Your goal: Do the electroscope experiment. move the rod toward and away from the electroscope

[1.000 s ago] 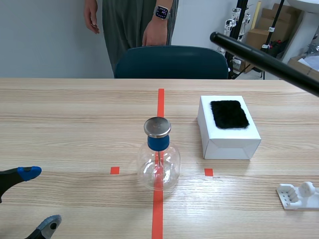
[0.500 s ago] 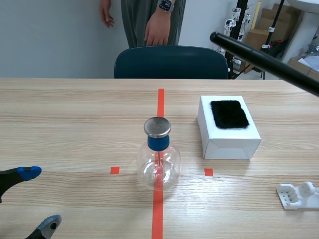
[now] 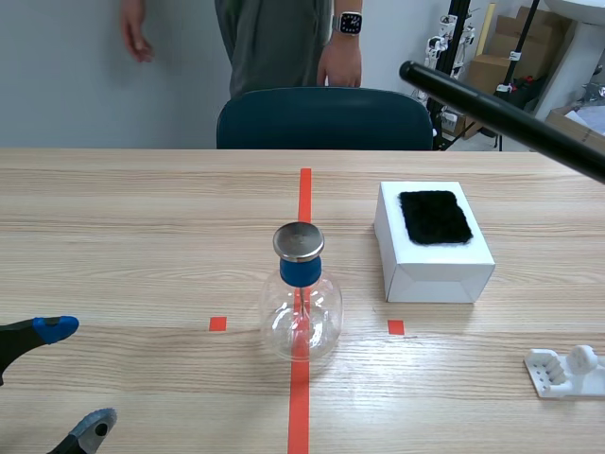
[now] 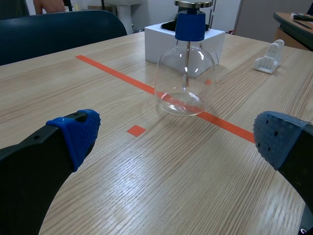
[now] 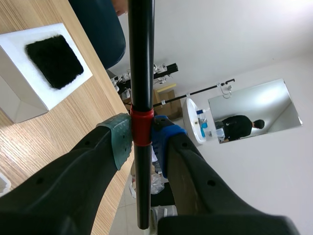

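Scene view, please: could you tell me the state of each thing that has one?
Glass flask electroscope with blue stopper: upright, untouched.
Long black rod: raised, clamped in right gripper.
Left gripper: open, empty.
White cardboard box: closed, black fur pad on top.

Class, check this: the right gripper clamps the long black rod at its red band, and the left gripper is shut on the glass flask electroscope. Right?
No. The left wrist view shows the left gripper open and empty, the glass flask electroscope standing ahead of it, untouched. The right gripper does clamp the long black rod at its red band.
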You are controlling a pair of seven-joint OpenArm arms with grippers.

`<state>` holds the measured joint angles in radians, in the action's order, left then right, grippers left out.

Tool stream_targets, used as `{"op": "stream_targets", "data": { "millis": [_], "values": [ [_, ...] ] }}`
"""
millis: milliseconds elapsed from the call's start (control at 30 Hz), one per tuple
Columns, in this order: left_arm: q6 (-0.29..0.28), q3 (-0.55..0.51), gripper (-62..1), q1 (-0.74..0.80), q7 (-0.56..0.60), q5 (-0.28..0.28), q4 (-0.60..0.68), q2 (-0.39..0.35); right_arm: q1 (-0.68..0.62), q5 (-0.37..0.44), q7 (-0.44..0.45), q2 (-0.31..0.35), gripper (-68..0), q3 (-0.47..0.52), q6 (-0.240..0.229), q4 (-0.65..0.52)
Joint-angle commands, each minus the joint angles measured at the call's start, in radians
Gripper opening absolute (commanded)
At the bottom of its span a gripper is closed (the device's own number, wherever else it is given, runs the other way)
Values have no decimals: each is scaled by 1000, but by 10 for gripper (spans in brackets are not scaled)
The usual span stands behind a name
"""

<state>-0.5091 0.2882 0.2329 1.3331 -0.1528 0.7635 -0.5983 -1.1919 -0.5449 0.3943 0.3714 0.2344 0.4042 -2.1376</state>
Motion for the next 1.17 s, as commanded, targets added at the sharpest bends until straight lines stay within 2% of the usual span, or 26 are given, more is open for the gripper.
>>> {"op": "stream_targets", "data": {
  "millis": [0, 1133],
  "values": [
    [-2, 0, 14, -3, 13, 10, 16, -3, 10, 7, 4, 3, -653, 0, 14, -8],
    [-2, 0, 14, -3, 14, 10, 16, -3, 10, 7, -15, 3, -653, 0, 14, -8]
  ]
}}
